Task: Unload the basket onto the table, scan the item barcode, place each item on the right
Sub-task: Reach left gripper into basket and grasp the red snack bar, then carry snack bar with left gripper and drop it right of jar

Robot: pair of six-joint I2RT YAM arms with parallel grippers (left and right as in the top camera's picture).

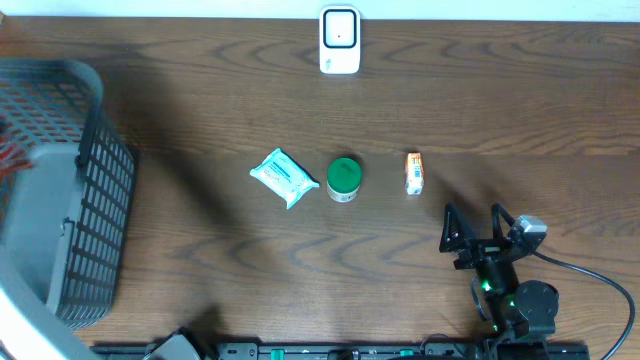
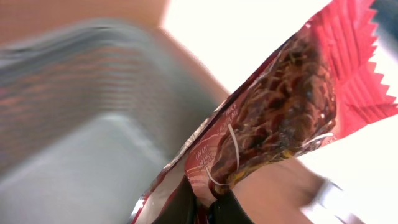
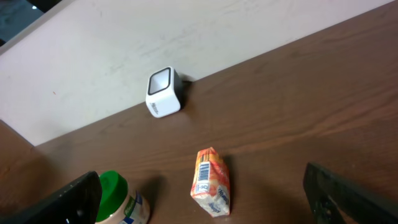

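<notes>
1. Left wrist view alone shows left gripper (image 2: 204, 210) clamping a red packet (image 2: 280, 106) over the basket (image 1: 100, 200) at nine o'clock.
2. Right gripper (image 1: 472, 215) gapes wide at five o'clock; scanner (image 1: 339, 40) stands at twelve.

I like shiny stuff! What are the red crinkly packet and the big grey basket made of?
The red crinkly packet looks like glossy plastic film, maybe foil-lined: it shines, wrinkles and has a zigzag-cut edge. The big grey basket looks like matte moulded plastic, judging by its even grid of holes.
</notes>
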